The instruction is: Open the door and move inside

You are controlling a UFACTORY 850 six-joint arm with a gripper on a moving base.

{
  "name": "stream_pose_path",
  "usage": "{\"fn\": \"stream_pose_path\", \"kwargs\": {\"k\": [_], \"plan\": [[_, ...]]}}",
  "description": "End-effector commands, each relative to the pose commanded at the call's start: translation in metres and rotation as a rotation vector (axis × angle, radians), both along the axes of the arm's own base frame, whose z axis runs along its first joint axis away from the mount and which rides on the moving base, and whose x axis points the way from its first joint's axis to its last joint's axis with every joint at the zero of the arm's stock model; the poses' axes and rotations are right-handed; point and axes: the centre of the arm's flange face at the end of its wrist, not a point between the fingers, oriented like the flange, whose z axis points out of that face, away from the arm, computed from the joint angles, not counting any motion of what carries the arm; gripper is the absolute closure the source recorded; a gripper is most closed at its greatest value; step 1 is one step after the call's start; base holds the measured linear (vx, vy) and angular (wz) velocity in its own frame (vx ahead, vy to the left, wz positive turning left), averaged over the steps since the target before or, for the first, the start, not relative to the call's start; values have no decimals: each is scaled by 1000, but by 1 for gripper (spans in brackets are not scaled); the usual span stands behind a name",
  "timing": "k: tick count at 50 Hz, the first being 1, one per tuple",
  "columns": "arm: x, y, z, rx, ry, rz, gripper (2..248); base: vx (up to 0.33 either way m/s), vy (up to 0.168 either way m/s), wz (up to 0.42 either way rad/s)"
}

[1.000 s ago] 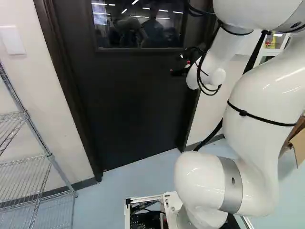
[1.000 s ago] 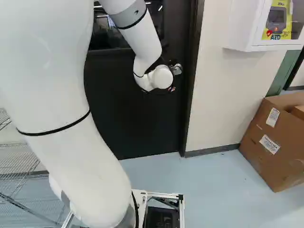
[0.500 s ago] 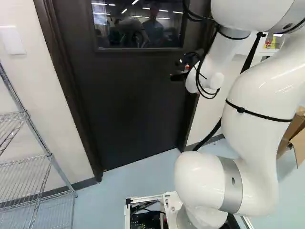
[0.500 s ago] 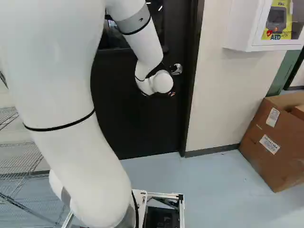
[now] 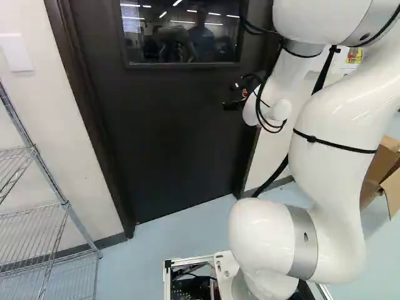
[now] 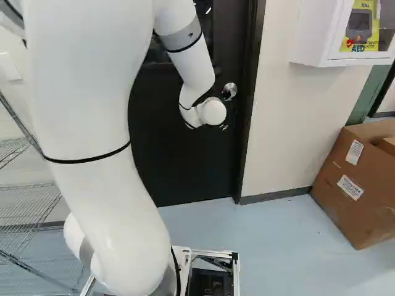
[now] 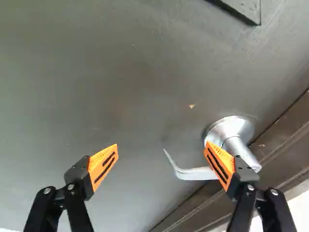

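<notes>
Far L in the L base view, wire shelving (image 5: pixel 65 205) is standing beside the door (image 5: pixel 169 144), which is sitting shut, its latch edge facing R. The pincer (image 7: pixel 162 145) is hanging in front of the door, below the window (image 5: pixel 181 31) & near that latch edge. Its two orange pads (image 7: pixel 103 166) are standing wide apart, w/ nothing clamped btwn them.

Next R, the lever handle (image 7: pixel 193 174) is lying ahead of the pincer, offset toward the latch edge. Its free tip is showing btwn the fingers; the rest is passing behind the latch-side finger to the stem & round rose (image 7: pixel 231 126). I can't tell if anything's touching. Its long axis is running approx. along the line joining the fingertips, not across it, so a straight close prob. isn't catching it well; the next move is likely needing a shift toward the door frame (image 7: pixel 285 145), or a wrist turn, then a press on the lever.

Looks: the handle is showing smooth, silvery metal, slim, w/ a bent tip; it's poss. slipping off the pads if taken near that end.
</notes>
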Motion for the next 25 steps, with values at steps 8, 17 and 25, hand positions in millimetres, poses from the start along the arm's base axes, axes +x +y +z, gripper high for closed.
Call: {"fn": "stream_pose_path", "kwargs": {"k": [8, 17, 25], "plan": [[1, 0, -9, 7, 16, 0, 3, 0, 0, 0], [2, -1, -19, 14, 35, 0, 3, 0, 0, 0], [3, -2, -28, 21, 51, -1, 3, 0, 0, 0]]}}
